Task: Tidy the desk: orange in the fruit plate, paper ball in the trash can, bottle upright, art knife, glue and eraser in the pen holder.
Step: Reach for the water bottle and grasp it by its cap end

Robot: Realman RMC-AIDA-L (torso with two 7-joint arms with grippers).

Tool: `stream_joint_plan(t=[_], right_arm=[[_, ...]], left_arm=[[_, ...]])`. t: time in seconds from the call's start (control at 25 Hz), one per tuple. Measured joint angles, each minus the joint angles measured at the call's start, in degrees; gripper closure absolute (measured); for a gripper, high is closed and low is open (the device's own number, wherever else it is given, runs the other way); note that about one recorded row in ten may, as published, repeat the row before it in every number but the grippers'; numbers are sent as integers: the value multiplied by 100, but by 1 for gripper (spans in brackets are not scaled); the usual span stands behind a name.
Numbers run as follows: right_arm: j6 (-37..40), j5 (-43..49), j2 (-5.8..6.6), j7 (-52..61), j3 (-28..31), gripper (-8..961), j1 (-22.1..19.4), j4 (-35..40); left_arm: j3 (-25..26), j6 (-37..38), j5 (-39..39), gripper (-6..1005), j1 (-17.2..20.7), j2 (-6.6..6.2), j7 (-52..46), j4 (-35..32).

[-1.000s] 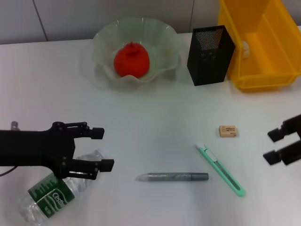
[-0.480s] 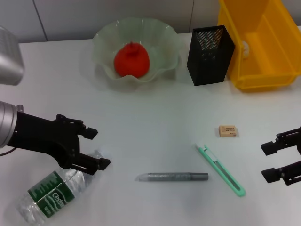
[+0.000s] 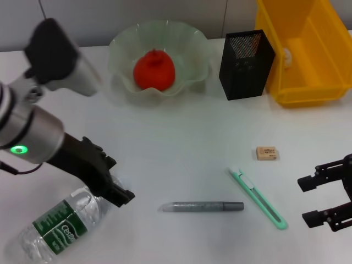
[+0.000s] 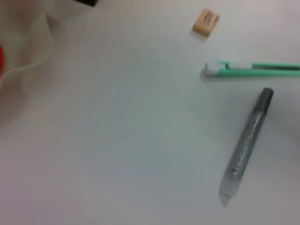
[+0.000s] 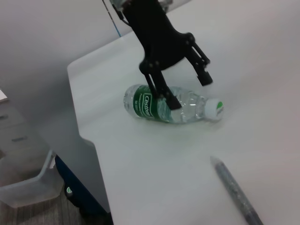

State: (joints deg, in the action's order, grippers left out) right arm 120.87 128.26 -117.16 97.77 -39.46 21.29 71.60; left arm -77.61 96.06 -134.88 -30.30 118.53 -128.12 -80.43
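White desk (image 3: 181,143), grey wall behind. Bottle (image 3: 58,223) lies flat, cap probably toward 2 o'clock. Left gripper (image 5: 187,91) spread wide over it, holding nothing. Right gripper (image 3: 318,201) open, empty.

White desk against a pale panelled wall.
You're looking at a white desk (image 3: 181,143) that runs back to a light grey wall (image 3: 137,14) split by thin vertical seams. Past the desk's rounded corner, your right wrist view shows a grey floor (image 5: 42,213), a clear plastic bin (image 5: 28,185) and pale cabinet drawers (image 5: 14,133).
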Motion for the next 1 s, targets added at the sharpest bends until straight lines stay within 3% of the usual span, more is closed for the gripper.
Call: stream_joint_plan(t=[0.04, 0.08, 0.12, 0.2, 0.24, 0.56, 1.0], right_arm=[[1, -1, -15, -28, 1, 212, -1, -4], [3, -2, -27, -55, 0, 212, -1, -5], [4, -3, -39, -88, 0, 212, -1, -5], [-6, -3, -49, -161, 0, 212, -3, -4], [-15, -3, -53, -204, 0, 212, -6, -8], [-4, -11, -100, -729, 164, 212, -54, -21], [3, -12, -168, -994, 182, 213, -84, -23]], left_arm=[[-396, -59, -261, 182, -139, 6, -403, -105], [-396, -59, -261, 182, -139, 6, -403, -105], [-1074, -91, -665, 183, -539, 16, -1230, -124], [-1240, -92, -768, 183, -652, 19, -1457, -123], [-1566, -95, -964, 183, -876, 37, -1934, -131], [-2274, -330, -1590, 185, -1054, 56, -2959, -239], [-2369, -326, -1644, 188, -1104, 56, -3312, -146]])
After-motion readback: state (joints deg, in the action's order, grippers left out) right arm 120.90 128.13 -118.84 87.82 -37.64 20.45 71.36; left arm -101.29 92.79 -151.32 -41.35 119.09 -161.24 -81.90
